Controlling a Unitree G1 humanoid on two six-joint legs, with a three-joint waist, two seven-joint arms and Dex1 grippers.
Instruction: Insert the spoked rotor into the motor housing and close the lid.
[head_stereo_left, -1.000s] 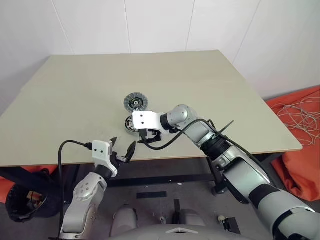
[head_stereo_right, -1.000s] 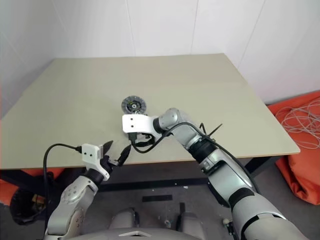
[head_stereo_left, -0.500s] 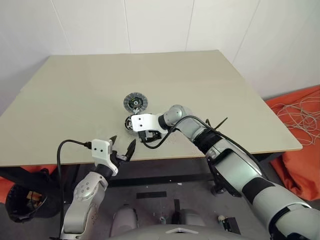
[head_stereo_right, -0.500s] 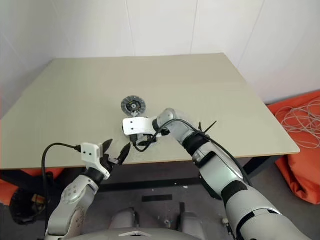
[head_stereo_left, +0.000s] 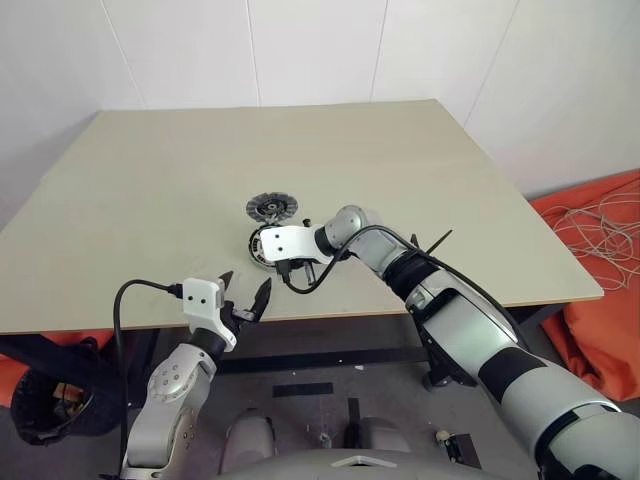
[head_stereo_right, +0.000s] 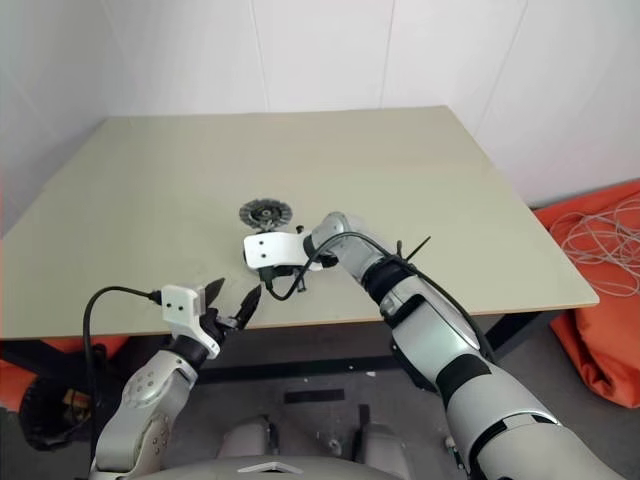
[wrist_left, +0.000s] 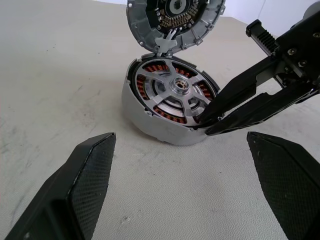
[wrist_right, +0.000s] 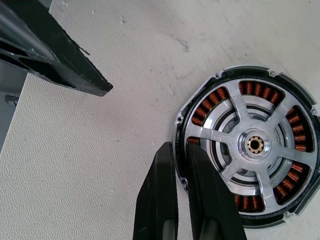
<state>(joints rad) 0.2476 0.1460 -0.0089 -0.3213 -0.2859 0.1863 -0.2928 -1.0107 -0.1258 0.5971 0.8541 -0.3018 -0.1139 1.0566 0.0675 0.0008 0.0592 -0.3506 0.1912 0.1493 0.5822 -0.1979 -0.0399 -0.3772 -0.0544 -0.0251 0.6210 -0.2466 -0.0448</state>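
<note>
L gripper (head_stereo_left: 246, 293) hangs just over the table's (head_stereo_left: 140, 200) near edge, fingers spread wide, nothing in them, aimed at the motor housing (wrist_left: 167, 102). Housing sits mid-table toward the front, spoked rotor (wrist_right: 250, 146) already seated inside w/ copper windings showing between spokes. Lid (wrist_left: 175, 20) stands hinged open at its far side. R gripper (wrist_right: 181, 150) reaches in from the right, fingers pinched shut on the housing rim, one finger inside, one outside.

A beige table (head_stereo_left: 180, 190) stands against white panelled walls (head_stereo_left: 300, 50), with orange fabric (head_stereo_left: 600, 290) (pale cables (head_stereo_left: 600, 225) lie on it) on the floor (head_stereo_left: 330, 385) nearby
</note>
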